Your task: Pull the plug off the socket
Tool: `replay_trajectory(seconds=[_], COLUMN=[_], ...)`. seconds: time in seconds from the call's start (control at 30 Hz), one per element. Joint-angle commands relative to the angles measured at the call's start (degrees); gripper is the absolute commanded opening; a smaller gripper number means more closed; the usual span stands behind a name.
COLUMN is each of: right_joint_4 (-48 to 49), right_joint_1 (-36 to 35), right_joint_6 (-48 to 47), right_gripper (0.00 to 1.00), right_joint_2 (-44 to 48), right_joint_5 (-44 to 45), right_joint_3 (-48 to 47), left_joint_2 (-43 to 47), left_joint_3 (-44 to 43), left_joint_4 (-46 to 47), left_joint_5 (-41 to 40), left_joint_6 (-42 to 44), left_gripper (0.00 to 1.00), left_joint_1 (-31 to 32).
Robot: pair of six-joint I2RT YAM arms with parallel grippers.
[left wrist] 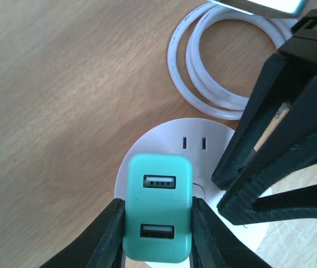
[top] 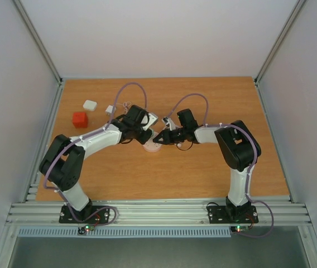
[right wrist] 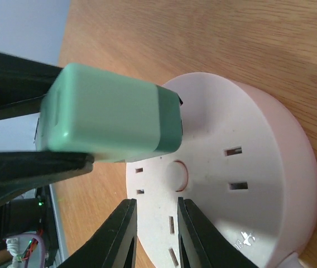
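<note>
Wooden table (top: 203, 167) carries one round pale socket (right wrist: 248, 167) near its middle, between the two arms. One green plug (left wrist: 157, 206) with two USB ports is held just above the socket's top face. The left pincer (left wrist: 157, 237) is clenched on the plug's sides. The right pincer (right wrist: 157, 223) rests its tips on the socket, fingers close with a slim gap; whether it grips, I cannot tell. One coiled white cable (left wrist: 173, 53) lies beside the socket. Far left sit one red cube (top: 80, 119) and two white adapters (top: 90, 105).

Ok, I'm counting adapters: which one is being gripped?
The mint-green one, in the left jaws at the socket; the red cube and white block lie apart, ungripped.
</note>
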State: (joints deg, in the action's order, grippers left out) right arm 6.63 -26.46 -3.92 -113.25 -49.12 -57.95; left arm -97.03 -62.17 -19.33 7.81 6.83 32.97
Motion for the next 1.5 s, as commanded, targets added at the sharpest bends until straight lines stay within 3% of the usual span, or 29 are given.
replay_trajectory(seconds=[0.0,0.17,0.27,0.7,0.97,1.13,1.47], right_joint_4=[-8.56,-8.92,-8.92,-7.22,-8.71,-11.64,-19.16], right_joint_1=[-0.08,-0.27,-0.26,-0.26,-0.26,-0.26,-0.16], right_joint_6=[-0.21,-0.21,-0.36,-0.64,-2.41,-5.85,-13.69], right_gripper=[0.23,0.23,0.23,0.28,0.34,0.37,0.41], right_joint_2=[-5.79,-6.19,-5.9,0.6,5.65,8.16,10.48], right_joint_5=[14.75,15.02,14.82,9.05,6.75,7.0,9.8], right_joint_3=[1.97,1.49,1.6,2.67,0.56,-1.28,-5.0], left_joint_2=[4.23,4.82,5.18,9.29,4.8,-0.9,-9.88], left_joint_3=[0.49,0.74,0.43,0.53,-2.89,-7.09,-13.78], left_joint_4=[6.75,6.1,4.63,-0.55,-7.26,-10.87,-13.87], left_joint_5=[-2.27,-4.73,-3.31,20.6,29.09,30.17,31.21], left_joint_6=[5.27,5.95,3.28,-2.54,2.17,5.6,7.52], left_gripper=[0.01,0.01,0.01,0.01,0.01,0.01,0.01], left_joint_1=[5.82,7.33,5.17,-15.49,-29.18,-36.54,-42.95])
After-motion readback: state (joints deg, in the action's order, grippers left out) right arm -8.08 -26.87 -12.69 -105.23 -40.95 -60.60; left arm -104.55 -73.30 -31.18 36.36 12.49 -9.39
